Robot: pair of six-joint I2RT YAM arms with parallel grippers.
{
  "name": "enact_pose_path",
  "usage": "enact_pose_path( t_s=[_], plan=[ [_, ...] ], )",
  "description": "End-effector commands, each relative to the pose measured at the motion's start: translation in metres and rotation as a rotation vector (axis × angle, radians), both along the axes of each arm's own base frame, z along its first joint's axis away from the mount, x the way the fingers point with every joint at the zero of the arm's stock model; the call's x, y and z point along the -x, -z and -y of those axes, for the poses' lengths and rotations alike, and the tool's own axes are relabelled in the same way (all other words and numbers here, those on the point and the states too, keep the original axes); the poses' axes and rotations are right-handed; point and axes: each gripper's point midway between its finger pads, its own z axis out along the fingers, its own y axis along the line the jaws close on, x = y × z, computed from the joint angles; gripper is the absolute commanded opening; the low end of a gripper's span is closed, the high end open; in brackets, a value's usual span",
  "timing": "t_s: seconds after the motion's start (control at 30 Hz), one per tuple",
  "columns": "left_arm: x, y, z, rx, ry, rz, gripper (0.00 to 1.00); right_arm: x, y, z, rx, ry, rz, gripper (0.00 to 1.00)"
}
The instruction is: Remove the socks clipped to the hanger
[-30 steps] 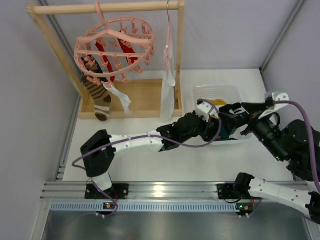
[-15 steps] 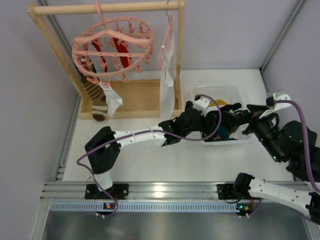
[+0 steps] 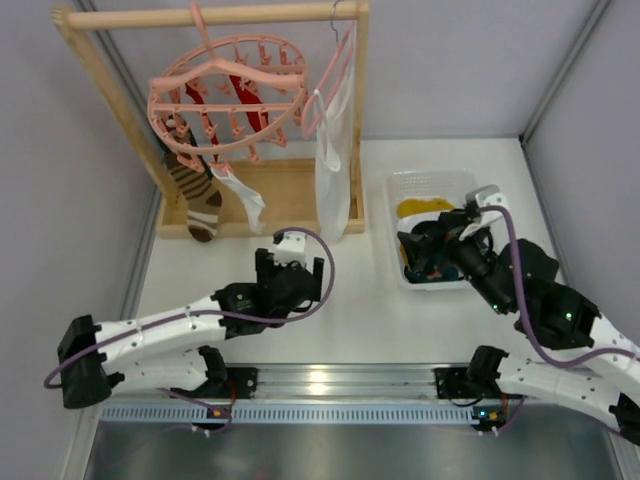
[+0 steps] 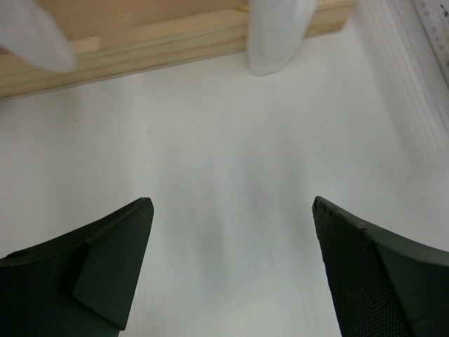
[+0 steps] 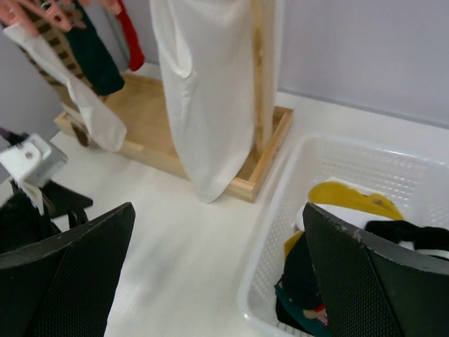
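hanger: ring hanger (image 3: 190, 148) hooked on the wooden rail (image 3: 220, 15), back left.
socks: several clipped to its pegs (image 3: 200, 198), red ones inside, a striped one lowest; others lie in the basket (image 3: 440, 178).
left jaws: spread wide, empty, low over the bare desk (image 3: 370, 320).
right jaws: spread wide, empty, above the basket.
step: likely between picks, with no sock in hand.
next: left arm rises to the striped sock, clamps below the peg and pulls down; the ring may swing.

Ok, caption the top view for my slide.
Left hand and right hand open, empty; socks hang clipped on the hanger; basket holds clothes.
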Motion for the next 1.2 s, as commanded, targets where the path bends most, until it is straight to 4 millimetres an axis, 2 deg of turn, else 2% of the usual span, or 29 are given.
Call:
enact_pose_path(
  t_s=[0.0,0.07,0.1,0.17,0.2,0.23,0.27,0.3,0.37,0.4,0.43,0.47,0.5,0.53,0.57,0.6,0.67,0.8,0.83,0.87,0.93,0.97,1.07,1.1,1.13,1.17],
  plan=[
    [0.008,-0.014,-0.071,-0.033,-0.227,0.022,0.98,0.000,-0.015,-0.060,-0.063,-0.199,0.060,0.99],
    [0.006,-0.034,-0.093,-0.006,-0.307,0.045,0.99,-0.002,-0.006,-0.085,-0.031,-0.270,0.044,0.99],
    [0.009,-0.044,-0.111,-0.017,-0.366,0.029,0.98,-0.009,0.000,-0.105,-0.025,-0.293,0.041,1.00],
    [0.002,-0.061,-0.139,0.008,-0.467,0.041,0.99,-0.013,0.004,-0.127,-0.038,-0.333,0.041,1.00],
    [0.001,-0.068,-0.148,0.002,-0.474,0.048,0.98,-0.019,0.018,-0.143,-0.024,-0.350,0.012,0.99],
    [-0.002,-0.080,-0.155,0.027,-0.498,0.060,0.99,-0.021,0.008,-0.155,-0.064,-0.378,0.039,0.99],
    [-0.003,-0.089,-0.173,0.029,-0.546,0.070,0.98,-0.023,0.007,-0.165,-0.075,-0.395,0.041,0.99],
    [-0.004,-0.102,-0.180,0.050,-0.567,0.087,0.99,-0.029,0.023,-0.183,-0.059,-0.418,0.008,0.99],
    [-0.004,-0.117,-0.199,0.055,-0.611,0.104,0.99,-0.036,0.012,-0.204,-0.107,-0.438,0.030,0.99],
    [-0.004,-0.129,-0.204,0.066,-0.617,0.123,0.99,-0.044,0.030,-0.223,-0.091,-0.456,-0.007,0.99],
    [-0.003,-0.136,-0.208,0.069,-0.622,0.136,0.99,-0.048,0.033,-0.234,-0.093,-0.465,-0.016,0.99],
    [-0.002,-0.142,-0.215,0.044,-0.632,0.151,0.99,-0.053,0.018,-0.245,-0.121,-0.474,0.006,0.98],
    [-0.001,-0.152,-0.218,0.052,-0.637,0.171,0.99,-0.062,0.041,-0.264,-0.096,-0.478,-0.039,0.96],
    [0.000,-0.157,-0.222,0.050,-0.648,0.187,0.99,-0.066,0.045,-0.275,-0.098,-0.489,-0.046,0.95],
    [0.001,-0.161,-0.226,0.044,-0.661,0.200,0.99,-0.070,0.029,-0.287,-0.133,-0.500,-0.013,0.94],
    [0.003,-0.170,-0.233,0.047,-0.697,0.232,0.98,-0.079,0.052,-0.303,-0.110,-0.501,-0.043,0.93],
    [0.004,-0.177,-0.236,0.066,-0.716,0.253,0.99,-0.091,0.065,-0.327,-0.103,-0.505,-0.050,0.92],
    [0.006,-0.188,-0.238,0.105,-0.723,0.278,0.98,-0.111,0.084,-0.355,-0.061,-0.503,-0.016,0.89],
    [0.007,-0.189,-0.240,0.108,-0.725,0.282,0.99,-0.116,0.079,-0.360,-0.058,-0.504,0.005,0.89],
    [0.008,-0.189,-0.241,0.103,-0.728,0.284,0.99,-0.120,0.097,-0.368,-0.031,-0.509,-0.008,0.88],
    [0.010,-0.189,-0.242,0.115,-0.730,0.290,0.99,-0.124,0.094,-0.378,-0.042,-0.533,0.019,0.87],
    [0.012,-0.190,-0.243,0.127,-0.731,0.294,0.99,-0.130,0.106,-0.382,-0.040,-0.530,0.007,0.86],
    [0.017,-0.197,-0.249,0.168,-0.755,0.320,0.99,-0.136,0.109,-0.394,-0.088,-0.569,0.020,0.83],
    [0.018,-0.199,-0.251,0.177,-0.763,0.328,0.99,-0.136,0.109,-0.398,-0.093,-0.587,0.036,0.76],
    [0.020,-0.203,-0.253,0.190,-0.768,0.338,0.99,-0.137,0.097,-0.403,-0.123,-0.599,0.065,0.72],
    [0.022,-0.207,-0.253,0.220,-0.769,0.347,0.99,-0.136,0.106,-0.411,-0.129,-0.617,0.063,0.68]
  ],
)
